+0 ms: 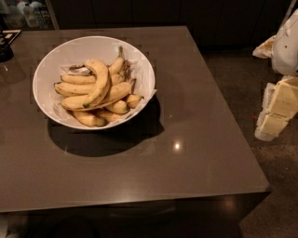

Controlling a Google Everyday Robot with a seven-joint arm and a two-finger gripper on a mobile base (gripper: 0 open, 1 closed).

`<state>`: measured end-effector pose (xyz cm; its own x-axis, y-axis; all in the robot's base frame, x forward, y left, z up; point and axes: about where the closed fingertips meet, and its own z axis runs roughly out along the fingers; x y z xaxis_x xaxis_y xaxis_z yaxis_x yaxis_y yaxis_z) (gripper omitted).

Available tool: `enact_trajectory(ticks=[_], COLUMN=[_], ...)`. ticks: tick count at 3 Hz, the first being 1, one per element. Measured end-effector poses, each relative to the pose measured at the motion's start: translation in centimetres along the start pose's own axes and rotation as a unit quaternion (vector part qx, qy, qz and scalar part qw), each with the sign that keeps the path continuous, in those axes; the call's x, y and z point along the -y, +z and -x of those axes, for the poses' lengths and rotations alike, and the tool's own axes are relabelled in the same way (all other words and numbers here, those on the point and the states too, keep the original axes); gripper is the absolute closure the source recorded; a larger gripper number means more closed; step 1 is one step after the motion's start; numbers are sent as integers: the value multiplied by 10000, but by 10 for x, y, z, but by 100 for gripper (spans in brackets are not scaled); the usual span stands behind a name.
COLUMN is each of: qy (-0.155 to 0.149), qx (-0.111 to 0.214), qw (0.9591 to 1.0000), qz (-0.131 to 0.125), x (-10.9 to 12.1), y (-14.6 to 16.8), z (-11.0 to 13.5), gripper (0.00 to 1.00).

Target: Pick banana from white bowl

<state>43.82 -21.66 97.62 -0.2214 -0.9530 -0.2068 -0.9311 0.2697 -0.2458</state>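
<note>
The white bowl stands on the left half of a dark countertop and holds a pile of yellow bananas. The strongly curved banana lies on top of the pile, arching from the bowl's middle down to a dark tip at the lower left. Straighter bananas lie under and beside it. The gripper, white and cream, hangs at the far right edge of the view, off the countertop and over the floor, well away from the bowl and holding nothing that I can see.
The dark grey countertop stretches right of and in front of the bowl; its right edge drops to a speckled floor. A dark object sits at the far left back corner. Dark cabinets stand behind.
</note>
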Motion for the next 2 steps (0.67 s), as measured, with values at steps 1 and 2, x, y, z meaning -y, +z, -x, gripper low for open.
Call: enact_trajectory(ticks=[1,2], qy=[0,47], qx=[0,-181], qw=[10000,9997], qz=[0,-185], x=[0,-5], y=[0,-2], z=[0,9], gripper=[0,0])
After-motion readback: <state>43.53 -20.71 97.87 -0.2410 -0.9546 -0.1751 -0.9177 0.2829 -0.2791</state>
